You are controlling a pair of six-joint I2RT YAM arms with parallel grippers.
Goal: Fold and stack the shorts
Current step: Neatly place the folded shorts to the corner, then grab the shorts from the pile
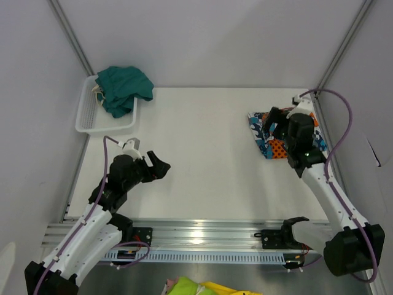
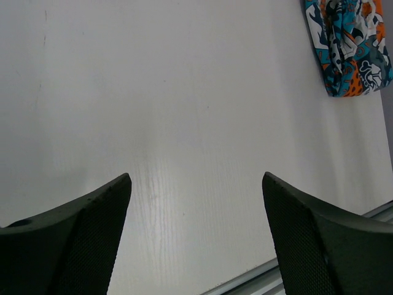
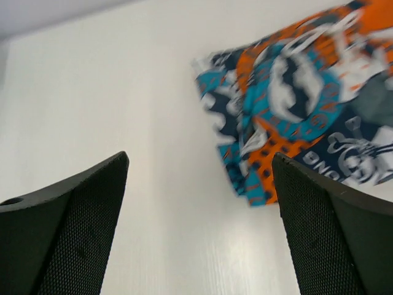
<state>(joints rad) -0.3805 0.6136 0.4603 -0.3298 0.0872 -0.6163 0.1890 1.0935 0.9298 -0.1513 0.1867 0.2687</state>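
The patchwork shorts (image 1: 263, 132) lie folded at the table's right side, partly under my right arm. In the right wrist view this orange, teal and white pair (image 3: 295, 104) sits ahead and to the right, its lower corner near the right finger. My right gripper (image 1: 271, 125) (image 3: 199, 163) hovers open over it, holding nothing. The dark teal shorts (image 1: 124, 86) are bunched in and over the white basket (image 1: 92, 120) at the far left. My left gripper (image 1: 158, 167) (image 2: 196, 181) is open above bare table, and the patchwork shorts (image 2: 348, 46) show far off in its view.
A metal rail (image 1: 202, 236) runs along the near table edge, also visible as the rail (image 2: 258, 276) under the left gripper. Grey walls close in the left and right sides. A yellow-green cloth (image 1: 193, 287) lies below the table front.
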